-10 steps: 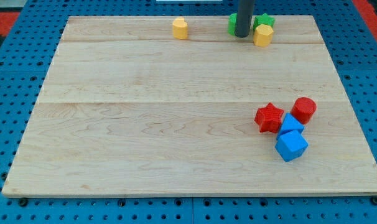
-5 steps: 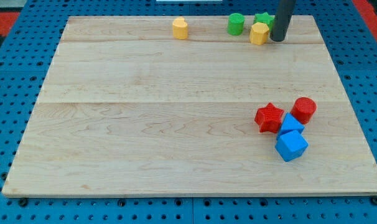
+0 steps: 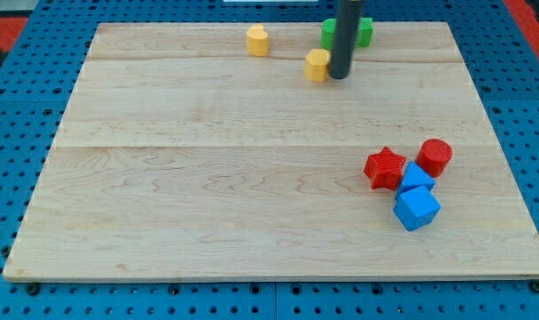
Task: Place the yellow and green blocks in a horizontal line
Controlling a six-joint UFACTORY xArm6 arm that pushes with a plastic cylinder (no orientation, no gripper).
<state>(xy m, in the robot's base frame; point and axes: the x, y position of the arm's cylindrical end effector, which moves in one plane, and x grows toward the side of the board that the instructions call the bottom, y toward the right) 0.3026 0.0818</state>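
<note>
My tip (image 3: 340, 75) stands on the wooden board (image 3: 207, 178) near the view's top, right against the right side of a yellow block (image 3: 317, 64). A second yellow block (image 3: 257, 40) sits further left along the top edge. Two green blocks sit just behind the rod: a green cylinder (image 3: 328, 34) shows at its left and a green block (image 3: 365, 32) at its right, both partly hidden by the rod. Their exact shapes are hard to make out.
A cluster sits at the view's right: a red star (image 3: 385, 167), a red cylinder (image 3: 435, 156) and two blue blocks (image 3: 417, 207), (image 3: 415, 177) touching one another. The board lies on a blue pegboard.
My tip swept from the right of the yellow block towards the view's left and slightly down, pushing that yellow block left and down. The green blocks are now behind the rod.
</note>
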